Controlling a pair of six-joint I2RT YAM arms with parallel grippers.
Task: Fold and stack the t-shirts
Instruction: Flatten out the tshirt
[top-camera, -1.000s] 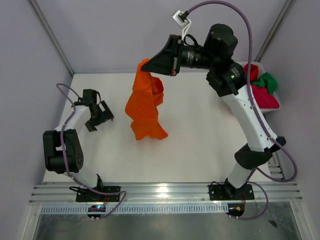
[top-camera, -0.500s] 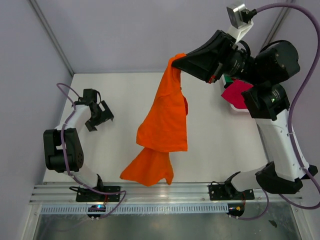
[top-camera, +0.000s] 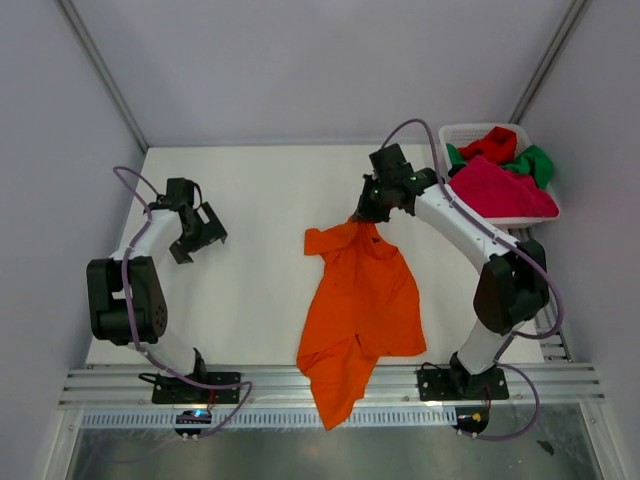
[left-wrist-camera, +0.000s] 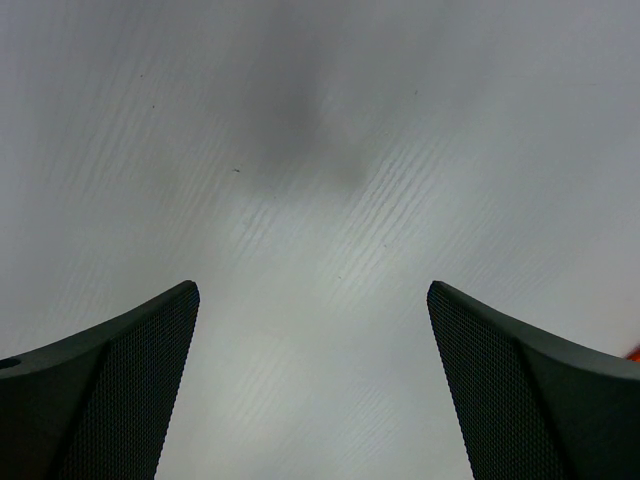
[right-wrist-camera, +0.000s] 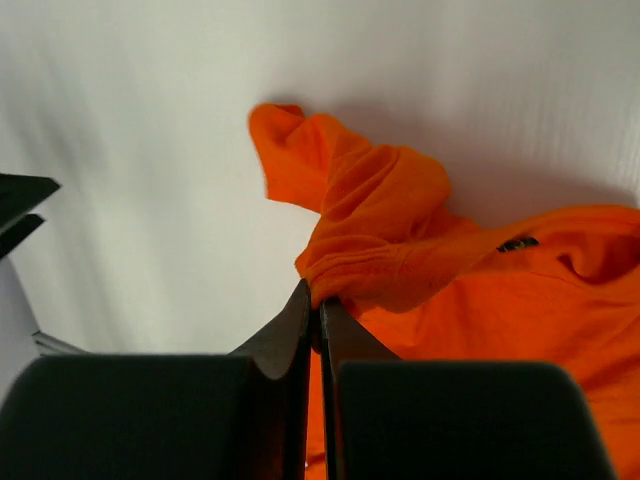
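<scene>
At the table's (top-camera: 250, 300) middle: one orange t-shirt (top-camera: 365, 300), pinched by your right gripper (top-camera: 364, 213).
Top view: shirt lies rumpled, hem over the near edge; left gripper (top-camera: 200, 232) near the left edge, well apart; magenta t-shirt (top-camera: 500, 190), red t-shirt (top-camera: 495, 143), green t-shirt (top-camera: 536, 160) in the basket (top-camera: 450, 130), far right corner. Left wrist: jaws wide, holding nothing. Right wrist: jaws closed on a bunched orange fold.

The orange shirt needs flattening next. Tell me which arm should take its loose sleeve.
Left, probably. The left gripper is open and empty, and it is on the same side as the shirt's loose sleeve. The right gripper is shut on the shirt's collar end.
</scene>
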